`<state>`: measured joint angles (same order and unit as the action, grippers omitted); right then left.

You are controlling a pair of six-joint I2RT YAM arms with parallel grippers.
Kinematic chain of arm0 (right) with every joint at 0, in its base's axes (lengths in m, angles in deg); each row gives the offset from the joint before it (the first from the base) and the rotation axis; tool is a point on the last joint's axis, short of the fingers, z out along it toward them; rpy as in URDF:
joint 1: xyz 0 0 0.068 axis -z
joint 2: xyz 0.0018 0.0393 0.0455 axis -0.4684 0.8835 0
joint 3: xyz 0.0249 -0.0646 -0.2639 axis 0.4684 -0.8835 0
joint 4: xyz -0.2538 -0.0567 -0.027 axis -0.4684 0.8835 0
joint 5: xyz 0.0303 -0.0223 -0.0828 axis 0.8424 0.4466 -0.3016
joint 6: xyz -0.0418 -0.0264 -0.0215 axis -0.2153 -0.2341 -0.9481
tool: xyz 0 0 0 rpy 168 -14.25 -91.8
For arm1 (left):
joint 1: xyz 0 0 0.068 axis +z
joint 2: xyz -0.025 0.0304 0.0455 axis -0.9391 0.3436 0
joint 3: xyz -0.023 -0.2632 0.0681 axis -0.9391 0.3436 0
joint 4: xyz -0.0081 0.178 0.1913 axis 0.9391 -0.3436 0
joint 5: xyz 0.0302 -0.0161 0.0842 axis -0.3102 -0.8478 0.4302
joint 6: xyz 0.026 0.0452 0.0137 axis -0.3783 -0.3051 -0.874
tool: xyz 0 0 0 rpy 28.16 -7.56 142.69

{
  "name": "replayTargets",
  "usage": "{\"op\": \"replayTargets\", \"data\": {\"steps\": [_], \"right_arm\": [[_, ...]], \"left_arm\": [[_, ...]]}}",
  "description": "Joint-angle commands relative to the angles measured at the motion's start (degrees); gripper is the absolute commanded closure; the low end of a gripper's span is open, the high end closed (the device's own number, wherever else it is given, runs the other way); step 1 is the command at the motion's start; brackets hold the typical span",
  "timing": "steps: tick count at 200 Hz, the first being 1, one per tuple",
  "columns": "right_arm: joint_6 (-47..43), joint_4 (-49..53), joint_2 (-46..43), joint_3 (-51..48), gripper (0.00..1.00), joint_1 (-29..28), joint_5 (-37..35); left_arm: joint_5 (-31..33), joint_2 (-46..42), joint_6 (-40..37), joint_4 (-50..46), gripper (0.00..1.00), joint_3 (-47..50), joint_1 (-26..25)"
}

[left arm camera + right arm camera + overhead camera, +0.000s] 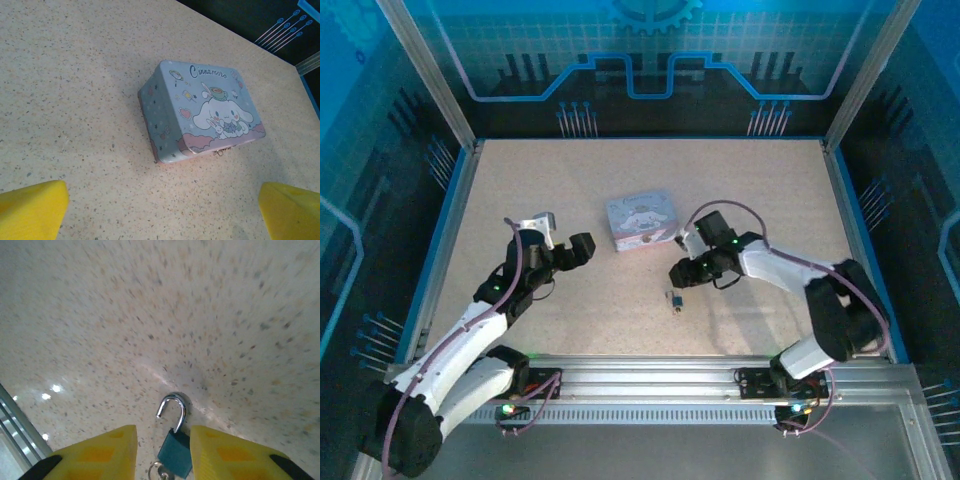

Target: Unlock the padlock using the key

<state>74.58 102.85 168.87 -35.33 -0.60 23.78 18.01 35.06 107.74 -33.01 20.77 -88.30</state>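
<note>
Padlock (pixel 175 447): teal body, lying on the table (pixel 570 180) toward its near edge, about midway across and apart from the cartoon-printed box (pixel 640 222). Its shackle (pixel 175 407) is standing swung out, with one end free. A metal bit, seemingly the key (pixel 159 471), is showing at its lower end.

Right arm: folding at the elbow and reaching leftward, low. The right pincer (pixel 162 432) is hanging at the padlock, its yellow fingers (pixel 100 455) narrowly parted, above the padlock and not clamping it.

Left arm: bending inward. The left pincer (pixel 563 238) is gaping wide and facing the box.
</note>
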Motion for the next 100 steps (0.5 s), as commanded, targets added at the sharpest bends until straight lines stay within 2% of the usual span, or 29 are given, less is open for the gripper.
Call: {"op": "replayTargets", "data": {"steps": [1, 34, 60, 88, 100], "right_arm": [[-2.73, 1.19, -7.75, -0.11, 0.6, 2.13, -6.92], [-5.34, -0.95, -17.66, -2.59, 0.45, 5.51, -16.29], [-8.68, -4.58, -23.47, -5.93, 0.19, 8.9, -24.53], [-10.73, -11.16, -27.48, -10.93, 0.01, 14.84, -29.64], [-11.43, -16.29, -28.76, -14.24, 0.0, 17.68, -31.53]], "left_arm": [[2.66, 0.21, -2.34, -0.01, 0.01, -1.85, 1.06], [6.74, 0.37, -4.63, 0.13, 0.01, -2.56, 2.38], [10.47, 1.56, -7.23, 1.16, 0.01, -3.12, 4.37], [16.49, 3.38, -9.25, 3.71, 0.01, -2.69, 6.64], [19.36, 3.95, -9.98, 6.18, 0.01, -1.62, 7.17]]}}
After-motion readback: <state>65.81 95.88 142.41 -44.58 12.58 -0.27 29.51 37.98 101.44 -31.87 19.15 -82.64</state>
